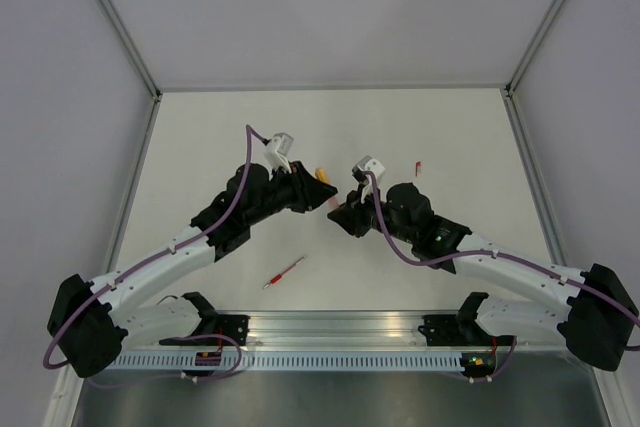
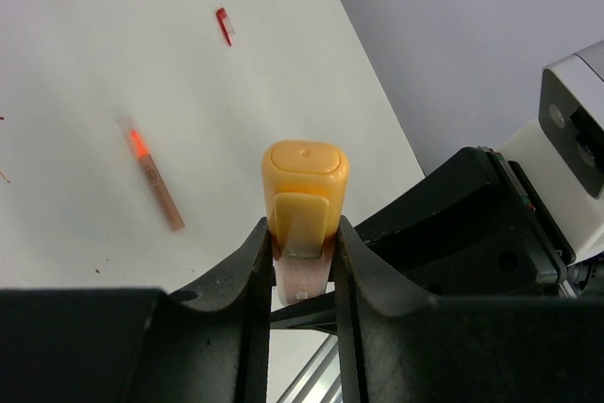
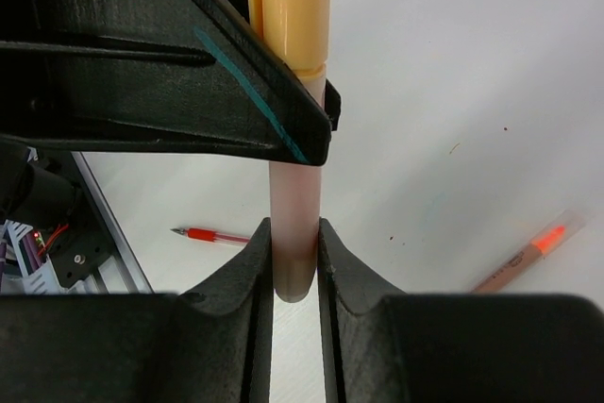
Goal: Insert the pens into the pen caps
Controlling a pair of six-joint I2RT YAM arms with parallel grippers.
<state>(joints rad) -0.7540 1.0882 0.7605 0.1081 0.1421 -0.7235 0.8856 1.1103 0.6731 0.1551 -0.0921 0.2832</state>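
My left gripper (image 1: 318, 187) (image 2: 302, 228) is shut on an orange pen cap (image 2: 304, 186), which also shows in the top view (image 1: 322, 175). My right gripper (image 1: 338, 205) (image 3: 294, 228) is shut on the rear end of a pale pink pen (image 3: 294, 205). That pen runs straight up into the orange cap (image 3: 288, 7), held above the table between the two arms. A red pen (image 1: 285, 272) (image 3: 212, 235) lies on the table near the front. A pale pen with an orange tip (image 2: 151, 172) (image 3: 528, 252) lies on the table. A small red cap (image 1: 419, 168) (image 2: 224, 25) lies further back.
The white table (image 1: 200, 147) is walled by grey panels on three sides. A metal rail (image 1: 340, 327) with the arm bases runs along the near edge. The two arms meet at the table's middle.
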